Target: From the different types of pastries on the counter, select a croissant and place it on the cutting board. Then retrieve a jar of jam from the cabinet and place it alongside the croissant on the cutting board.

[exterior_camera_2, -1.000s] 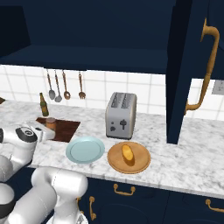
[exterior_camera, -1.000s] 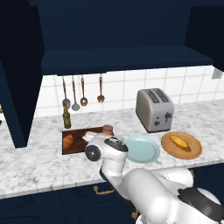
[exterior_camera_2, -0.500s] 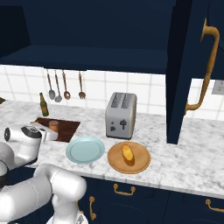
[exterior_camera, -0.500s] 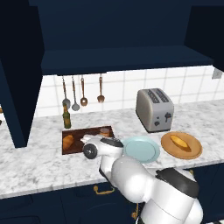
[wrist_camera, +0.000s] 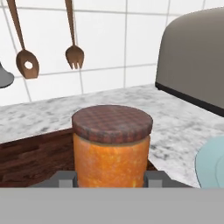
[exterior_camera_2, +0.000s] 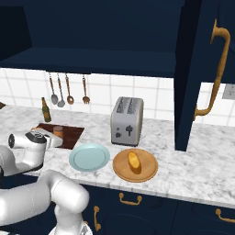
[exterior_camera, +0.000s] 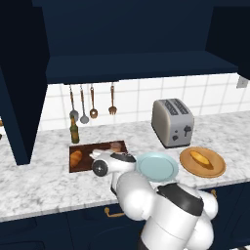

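The jar of jam [wrist_camera: 111, 146], orange with a darker brown lid, stands upright on the right end of the dark wooden cutting board [exterior_camera: 95, 158]. My gripper [wrist_camera: 111, 178] is low over the board with its fingertips [wrist_camera: 66, 177] pressed to both sides of the jar, shut on it. The base views show the jar [exterior_camera: 115, 147] [exterior_camera_2: 58, 130] just beyond my gripper [exterior_camera: 112, 154] [exterior_camera_2: 54, 137]. The golden-brown croissant [exterior_camera: 75, 157] lies on the board's left end. The yellow-orange bun [exterior_camera: 201, 158] [exterior_camera_2: 134, 160] rests on the round tan plate.
A pale blue plate [exterior_camera: 156, 167] lies right of the board, then the tan plate [exterior_camera: 217, 168]. A toaster [exterior_camera: 172, 122] stands behind them. A green-brown bottle [exterior_camera: 74, 132] and hanging utensils [exterior_camera: 93, 100] are behind the board. Open navy cabinet doors [exterior_camera: 19, 97] [exterior_camera_2: 197, 69] hang above the counter.
My wrist has shifted slightly left and up in the left base view while the elbow swung round. The jar has stayed at the board's right end, between my fingers.
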Robot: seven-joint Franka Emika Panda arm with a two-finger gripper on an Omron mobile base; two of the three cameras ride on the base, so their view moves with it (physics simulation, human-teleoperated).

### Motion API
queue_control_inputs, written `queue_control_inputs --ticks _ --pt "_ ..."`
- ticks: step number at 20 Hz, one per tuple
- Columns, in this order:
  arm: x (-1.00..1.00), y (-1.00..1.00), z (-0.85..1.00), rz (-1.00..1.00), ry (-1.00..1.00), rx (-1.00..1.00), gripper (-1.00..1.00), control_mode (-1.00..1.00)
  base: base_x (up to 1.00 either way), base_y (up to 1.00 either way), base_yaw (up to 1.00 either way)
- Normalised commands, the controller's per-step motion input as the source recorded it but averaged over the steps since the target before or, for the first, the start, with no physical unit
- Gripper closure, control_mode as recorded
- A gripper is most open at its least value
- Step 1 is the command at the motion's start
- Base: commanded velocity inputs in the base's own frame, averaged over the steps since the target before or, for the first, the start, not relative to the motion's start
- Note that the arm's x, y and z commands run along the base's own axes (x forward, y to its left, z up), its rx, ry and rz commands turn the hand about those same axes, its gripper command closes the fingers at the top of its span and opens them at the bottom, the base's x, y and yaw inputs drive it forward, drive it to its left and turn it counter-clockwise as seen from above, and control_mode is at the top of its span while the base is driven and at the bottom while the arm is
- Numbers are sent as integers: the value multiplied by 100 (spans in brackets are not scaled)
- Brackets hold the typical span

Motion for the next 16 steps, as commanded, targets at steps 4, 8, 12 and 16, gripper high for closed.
queue_control_inputs --ticks 4,8,12,16 --pt "35 16 -16 0 0 0 100 -100 0 0 0" --pt "33 7 -59 0 -4 0 100 -100 0 0 0" --pt "4 1 -3 0 0 0 100 -100 0 0 0" --pt "29 8 -3 0 0 2 100 -100 0 0 0"
